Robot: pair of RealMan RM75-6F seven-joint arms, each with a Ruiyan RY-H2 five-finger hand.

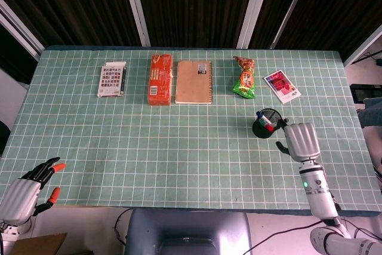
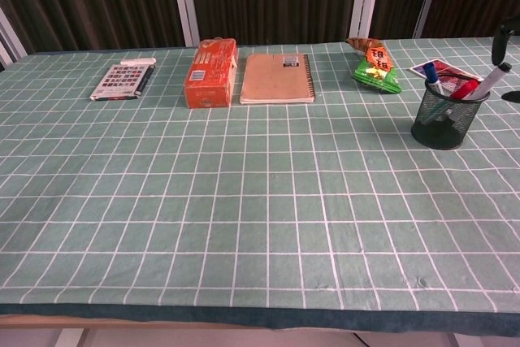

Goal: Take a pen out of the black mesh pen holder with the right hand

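Note:
The black mesh pen holder [image 1: 263, 128] [image 2: 443, 122] stands upright on the right part of the green grid mat. It holds a blue-capped pen [image 2: 431, 77], a red pen [image 2: 465, 89] and a white marker [image 2: 491, 80] that leans to the right. My right hand [image 1: 300, 138] hovers back-up just right of the holder, close to the marker's end, holding nothing. In the chest view only two dark fingertips show at the right edge, one above and one below the marker's tip. My left hand [image 1: 27, 190] rests off the table's front left corner, fingers apart and empty.
Along the back of the table lie a card pack [image 1: 112, 79], an orange box [image 1: 160, 79], a brown spiral notebook [image 1: 194, 82], a green snack bag [image 1: 244, 77] and a red-printed card [image 1: 282, 85], the card just behind the holder.

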